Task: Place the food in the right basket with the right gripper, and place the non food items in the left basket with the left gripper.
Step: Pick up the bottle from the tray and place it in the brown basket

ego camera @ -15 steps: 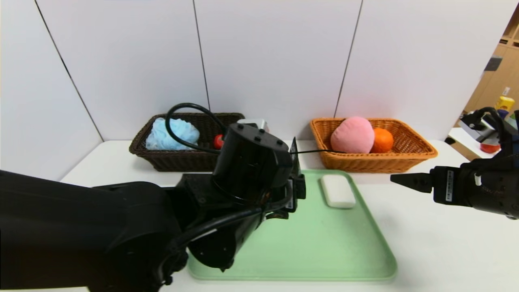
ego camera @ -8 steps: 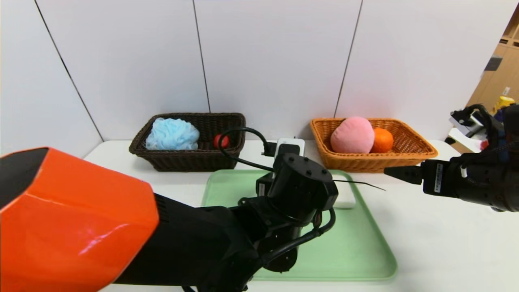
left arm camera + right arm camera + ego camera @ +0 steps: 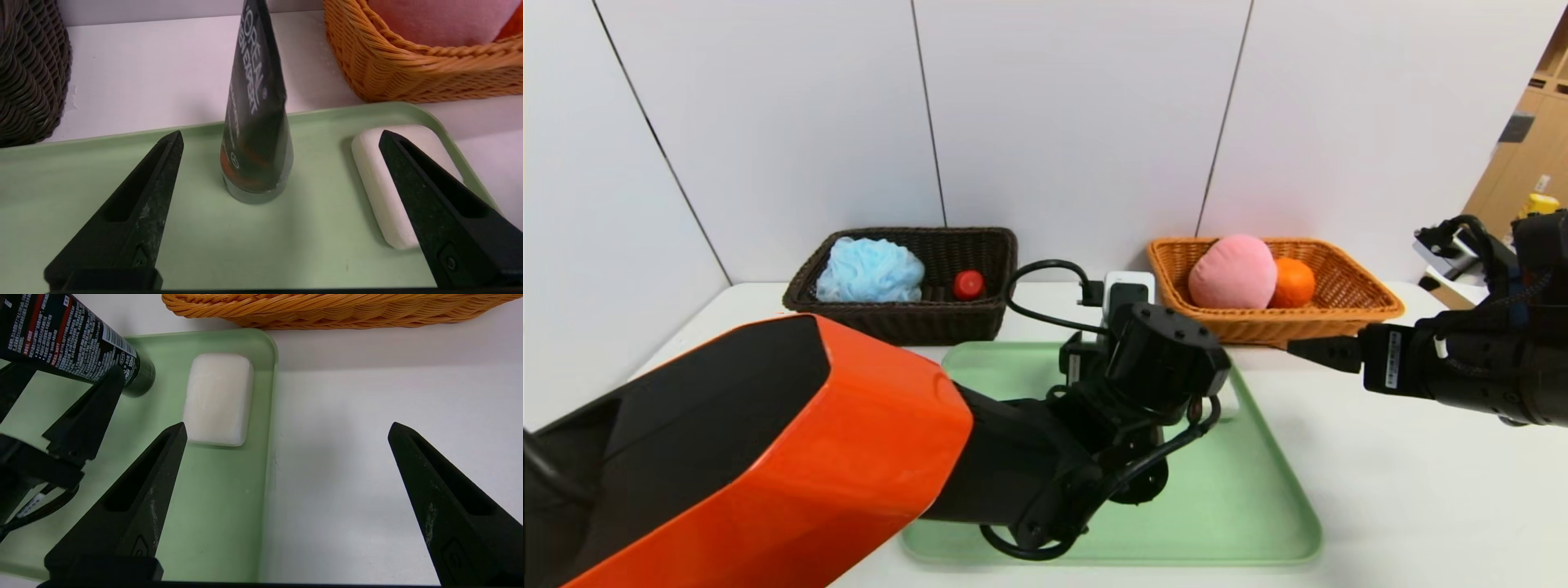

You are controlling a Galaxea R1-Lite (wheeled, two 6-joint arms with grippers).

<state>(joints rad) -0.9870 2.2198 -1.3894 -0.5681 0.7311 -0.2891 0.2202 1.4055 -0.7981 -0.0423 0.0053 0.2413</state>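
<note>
Left basket: the dark brown rectangular wicker basket (image 3: pixel 907 286) stands at the back left of the white tabletop (image 3: pixel 1405 490); it holds the fluffy light-blue bath puff (image 3: pixel 870 271) and, beside it, the small red lumpy ball (image 3: pixel 968 284).
Left tool: the black two-jaw pointed claw on the orange-shelled arm (image 3: pixel 280 141) hangs low over the pale green rectangular plastic tray (image 3: pixel 1241 506); its jaws are spread wide and hold nothing; one tip is clear of the tube on one side, the other lies over the soap bar.
Tube: the dark tapered tube with white lettering (image 3: pixel 255 110) stands upright on its cap near the tray's far rim, between the two open jaws, touching neither.
Soap: the white rounded soap bar (image 3: pixel 218 398) lies flat in the tray's far right corner, just beside the tube.
Right basket: the light orange-brown wicker basket with flared sides (image 3: pixel 1347 314) stands at the back right; inside are the big pink plush peach (image 3: pixel 1232 272) and the round orange fruit (image 3: pixel 1294 282), touching.
Right tool: the black pointed claw with a white label (image 3: pixel 286 430) hovers above the tray's right edge, near the basket; jaws wide apart, empty.
</note>
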